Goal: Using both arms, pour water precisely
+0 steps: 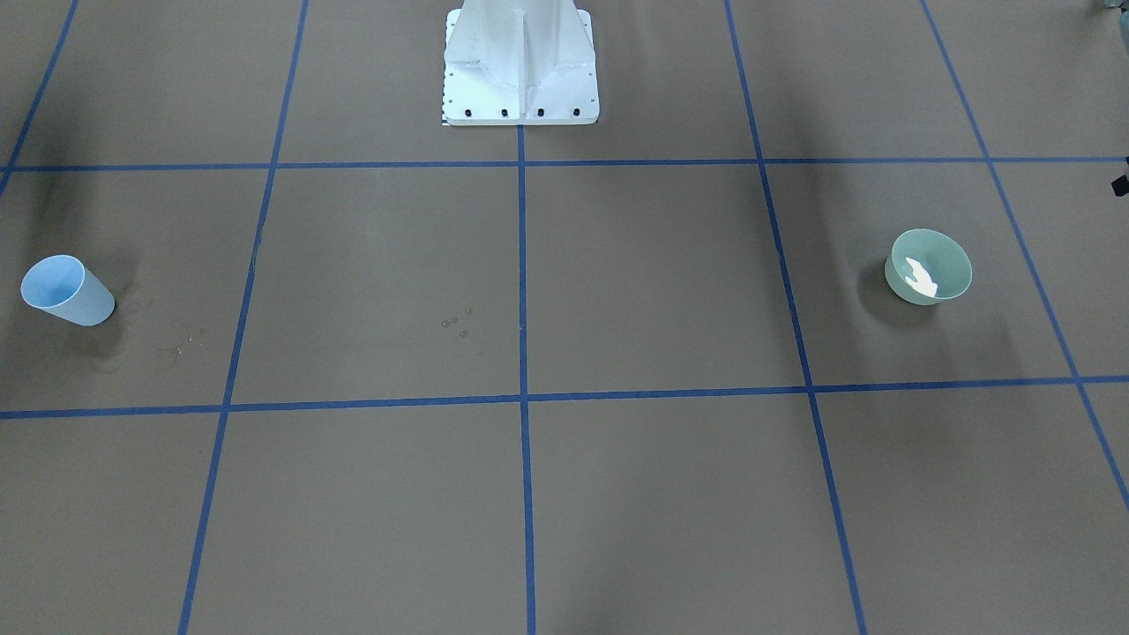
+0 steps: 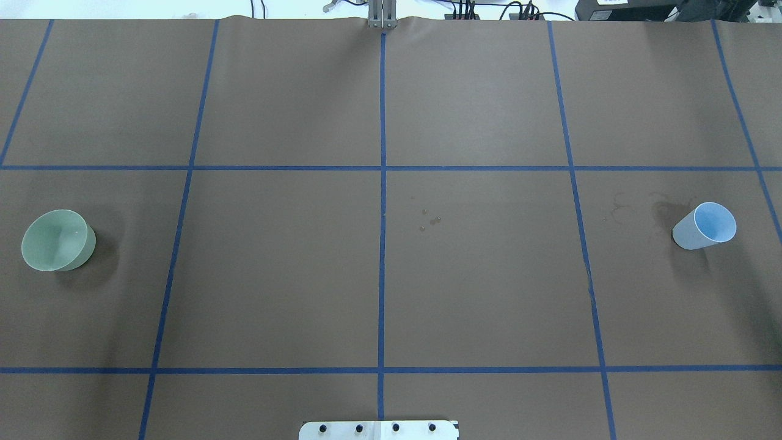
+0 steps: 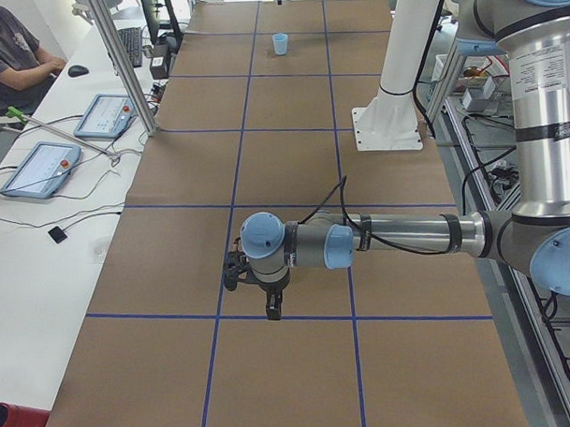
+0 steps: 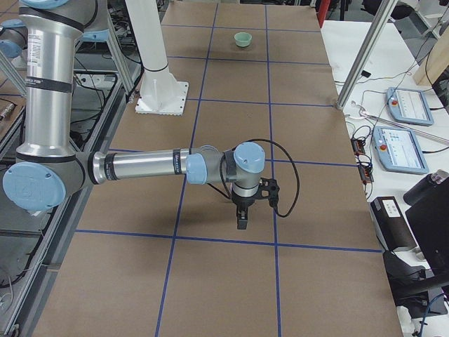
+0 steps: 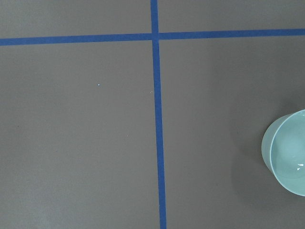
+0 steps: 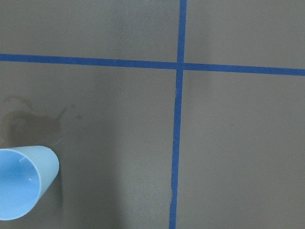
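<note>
Well apart, blue cup [image 2: 704, 226] and green bowl [image 2: 58, 239] near opposite table [image 2: 476, 275] ends; left fingers [image 3: 272, 310] and right fingers [image 4: 242, 221]: wide open.

The brown sheet [image 2: 281, 269] is matt paper. The cup [image 2: 702, 227] and bowl [image 2: 58, 239] look like smooth plastic; the arm tubes [image 4: 140, 167] are shiny metal.

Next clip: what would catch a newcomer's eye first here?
A pale green bowl stands far out on the robot's left and a light blue cup far out on its right, both upright on the brown table with its blue tape grid. Wet stains darken the paper beside the cup, and a few droplets sit near the centre.
</note>
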Controlling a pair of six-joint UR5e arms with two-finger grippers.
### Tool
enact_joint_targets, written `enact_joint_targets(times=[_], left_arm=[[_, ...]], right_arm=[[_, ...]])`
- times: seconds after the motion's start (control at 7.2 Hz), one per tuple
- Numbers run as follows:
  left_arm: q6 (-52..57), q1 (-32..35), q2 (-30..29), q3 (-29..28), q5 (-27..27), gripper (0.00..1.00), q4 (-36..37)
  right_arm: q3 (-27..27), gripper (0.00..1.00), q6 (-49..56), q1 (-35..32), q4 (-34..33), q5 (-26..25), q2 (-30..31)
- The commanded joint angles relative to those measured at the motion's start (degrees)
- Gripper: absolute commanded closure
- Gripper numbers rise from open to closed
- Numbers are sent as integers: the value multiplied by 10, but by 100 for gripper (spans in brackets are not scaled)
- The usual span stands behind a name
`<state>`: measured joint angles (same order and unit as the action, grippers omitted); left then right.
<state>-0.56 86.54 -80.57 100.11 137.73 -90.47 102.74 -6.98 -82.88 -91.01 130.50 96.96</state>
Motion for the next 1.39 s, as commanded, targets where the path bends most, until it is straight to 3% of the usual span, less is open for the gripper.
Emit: enact_joint_targets(times=[0.0,1.25], left_arm=[[0,1,1,1,1,0,0],[2,3,2,-1,25,0,-2]], right_arm=[[-2,1,0,0,0,-1,1],[-9,1,0,0,0,-2,2]])
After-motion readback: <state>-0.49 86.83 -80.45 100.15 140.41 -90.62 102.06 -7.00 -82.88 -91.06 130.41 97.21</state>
